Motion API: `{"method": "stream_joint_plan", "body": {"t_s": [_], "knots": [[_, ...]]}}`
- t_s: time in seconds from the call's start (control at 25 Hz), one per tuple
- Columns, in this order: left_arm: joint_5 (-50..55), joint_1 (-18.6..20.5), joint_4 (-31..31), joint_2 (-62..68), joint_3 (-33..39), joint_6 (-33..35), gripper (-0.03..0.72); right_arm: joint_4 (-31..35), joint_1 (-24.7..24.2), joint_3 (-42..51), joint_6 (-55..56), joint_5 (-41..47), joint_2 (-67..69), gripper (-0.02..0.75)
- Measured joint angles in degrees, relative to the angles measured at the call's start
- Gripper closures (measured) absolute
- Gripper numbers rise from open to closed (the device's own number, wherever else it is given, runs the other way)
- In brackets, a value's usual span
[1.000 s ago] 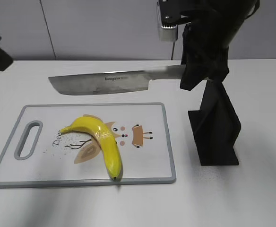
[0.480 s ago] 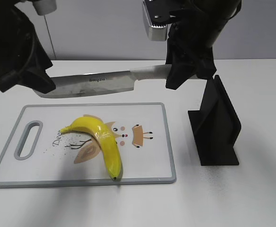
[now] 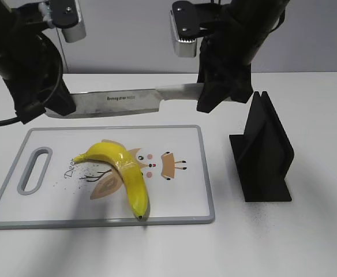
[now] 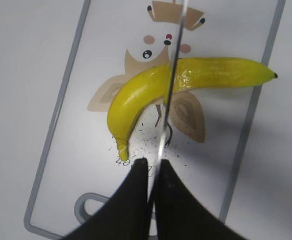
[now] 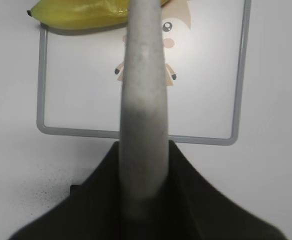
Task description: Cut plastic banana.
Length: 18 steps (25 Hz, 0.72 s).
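The plastic banana [image 3: 125, 173] lies whole on the cutting board [image 3: 183, 196], its stem to the left and its dark tip at the front edge. A large knife [image 3: 122, 99] hangs level above the board's far edge. My right gripper [image 3: 212, 95] is shut on the knife's grey handle [image 5: 143, 100]. My left gripper [image 3: 56, 107] is closed on the blade's tip end. In the left wrist view the thin blade [image 4: 173, 60] runs from between the fingers [image 4: 153, 167] across the middle of the banana [image 4: 141, 95]. The banana [image 5: 81, 15] also shows in the right wrist view.
A black knife stand [image 3: 266, 156] stands on the table right of the board. The board has a grey rim and a handle slot [image 3: 34, 170] at its left end. The white table [image 3: 284, 242] lies all round it.
My left arm has come in from the left and closed on the blade's tip. The knife and my right gripper have shifted left. The banana has not moved.
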Motion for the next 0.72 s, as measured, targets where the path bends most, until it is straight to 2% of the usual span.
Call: {"method": "stream_joint_plan", "body": {"t_s": [0.12, 0.44, 0.72], "knots": [[-1.9, 0.0, 0.5, 1.3, 1.6, 0.2, 0.67, 0.5, 0.0, 0.0, 2.4, -0.1, 3.0, 0.574], [-16.4, 0.0, -2.0, 8.8, 11.9, 0.9, 0.67, -1.2, 0.2, 0.3, 2.8, -3.0, 13.1, 0.564], [-18.5, 0.0, -2.4, 14.5, 12.0, 1.7, 0.668, -2.2, 0.3, -1.0, 2.6, -3.9, 18.4, 0.556]]}}
